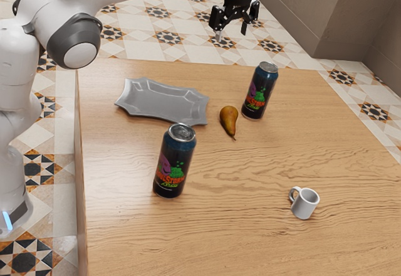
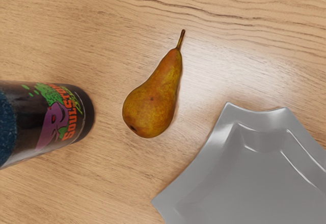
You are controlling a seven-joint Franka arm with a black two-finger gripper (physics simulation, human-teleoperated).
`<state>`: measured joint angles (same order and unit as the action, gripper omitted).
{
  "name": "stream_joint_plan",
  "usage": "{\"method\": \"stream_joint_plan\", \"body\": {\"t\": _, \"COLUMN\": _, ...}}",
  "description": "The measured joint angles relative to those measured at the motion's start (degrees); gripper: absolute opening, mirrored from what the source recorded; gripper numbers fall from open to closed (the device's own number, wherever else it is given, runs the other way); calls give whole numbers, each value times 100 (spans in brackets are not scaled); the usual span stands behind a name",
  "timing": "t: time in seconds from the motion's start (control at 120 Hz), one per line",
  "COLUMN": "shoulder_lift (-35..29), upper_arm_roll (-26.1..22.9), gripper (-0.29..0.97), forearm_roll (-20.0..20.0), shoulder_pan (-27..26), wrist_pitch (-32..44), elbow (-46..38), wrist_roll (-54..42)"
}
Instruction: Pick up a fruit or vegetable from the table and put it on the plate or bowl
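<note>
A brown-yellow pear (image 1: 229,120) lies on its side on the wooden table, just to the exterior view's right of a grey scalloped plate (image 1: 160,101). In the wrist view the pear (image 2: 154,98) lies between the plate's corner (image 2: 254,178) and a dark can (image 2: 43,121). My gripper (image 1: 232,27) hangs high above the table's far edge, well above the pear, open, with nothing between its fingers.
Two dark soda cans stand on the table: one (image 1: 259,90) right of the pear, another (image 1: 174,160) nearer the front. A small white mug (image 1: 304,202) sits toward the front right. The table's left edge (image 1: 79,163) drops to a tiled floor.
</note>
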<state>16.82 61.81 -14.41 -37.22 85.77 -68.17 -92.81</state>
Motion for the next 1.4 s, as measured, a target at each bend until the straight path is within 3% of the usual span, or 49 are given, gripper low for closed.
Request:
{"method": "stream_joint_plan", "body": {"t": 1.3, "shoulder_lift": 1, "upper_arm_roll": -7, "gripper": 68, "forearm_roll": -59, "shoulder_pan": 118, "wrist_pitch": -5, "elbow": 3, "wrist_roll": -1}}
{"method": "stream_joint_plan", "body": {"t": 1.4, "shoulder_lift": -326, "upper_arm_roll": 34, "gripper": 68, "forearm_roll": -58, "shoulder_pan": -81, "wrist_pitch": -165, "elbow": 546, "wrist_roll": -8}}
